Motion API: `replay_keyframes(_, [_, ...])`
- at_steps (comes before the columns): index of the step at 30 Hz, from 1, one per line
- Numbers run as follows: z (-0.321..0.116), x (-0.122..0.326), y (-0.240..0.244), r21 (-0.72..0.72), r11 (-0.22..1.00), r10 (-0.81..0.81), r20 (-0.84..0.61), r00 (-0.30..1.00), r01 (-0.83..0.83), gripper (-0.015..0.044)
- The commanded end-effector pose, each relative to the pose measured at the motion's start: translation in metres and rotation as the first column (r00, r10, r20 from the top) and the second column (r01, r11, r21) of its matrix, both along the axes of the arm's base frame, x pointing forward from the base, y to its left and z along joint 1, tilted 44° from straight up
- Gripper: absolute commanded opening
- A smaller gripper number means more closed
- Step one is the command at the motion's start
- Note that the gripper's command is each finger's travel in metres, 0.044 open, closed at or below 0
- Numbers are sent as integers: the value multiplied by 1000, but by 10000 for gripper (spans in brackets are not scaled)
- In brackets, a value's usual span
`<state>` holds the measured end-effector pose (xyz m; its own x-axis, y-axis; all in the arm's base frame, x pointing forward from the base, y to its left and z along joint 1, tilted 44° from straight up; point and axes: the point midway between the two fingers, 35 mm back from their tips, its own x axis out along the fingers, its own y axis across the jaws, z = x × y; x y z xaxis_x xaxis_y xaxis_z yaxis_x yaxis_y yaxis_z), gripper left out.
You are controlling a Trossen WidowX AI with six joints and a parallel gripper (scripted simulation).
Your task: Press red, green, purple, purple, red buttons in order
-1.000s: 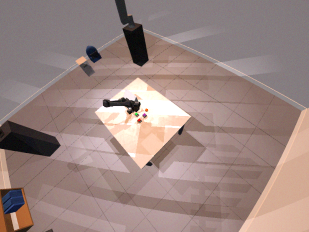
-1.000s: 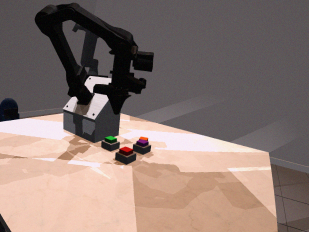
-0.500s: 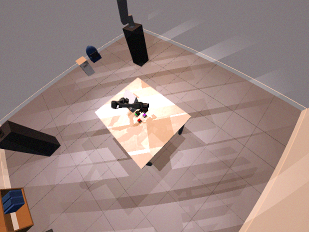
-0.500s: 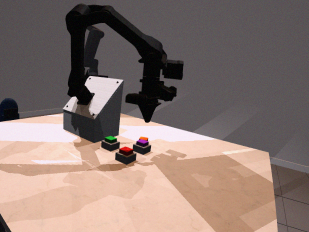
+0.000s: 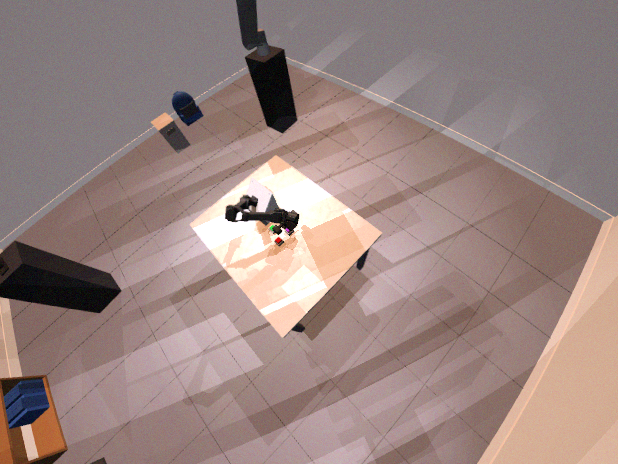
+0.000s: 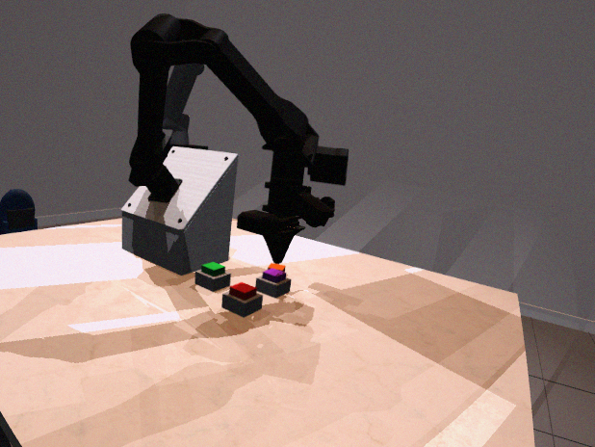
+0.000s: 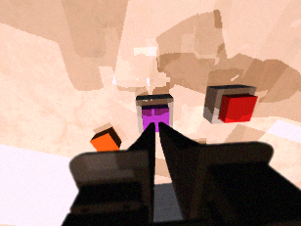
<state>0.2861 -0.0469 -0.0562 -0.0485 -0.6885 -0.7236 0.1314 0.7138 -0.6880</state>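
Note:
My gripper [image 6: 277,261] [image 7: 156,126] is shut with nothing between its fingers. It points down, its tips a little above the purple button [image 5: 289,230] [image 6: 273,276] [image 7: 155,114], whose cap stands up out of its grey base. The red button [image 5: 279,241] [image 6: 243,291] [image 7: 237,108] stands to one side, on the right in the wrist view, cap up. The green button [image 5: 272,228] [image 6: 213,269] is nearer the arm's base, cap up; it is not visible in the wrist view.
An orange block [image 6: 276,266] [image 7: 105,142] lies close to the purple button, on the left in the wrist view. A grey sloped box [image 6: 207,193] carries the arm's base. The table [image 5: 330,245] [image 6: 144,405] has strong light patches and shadows.

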Motion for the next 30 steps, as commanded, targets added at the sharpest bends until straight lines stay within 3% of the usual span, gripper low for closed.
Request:
replay_keyframes(1, [-6,-3,-6,-8,1000,2,-14,1000,-2,20])
replay_keyframes(30, [-18,-5,-18,-10,1000,2,-14,1000,-2,20])
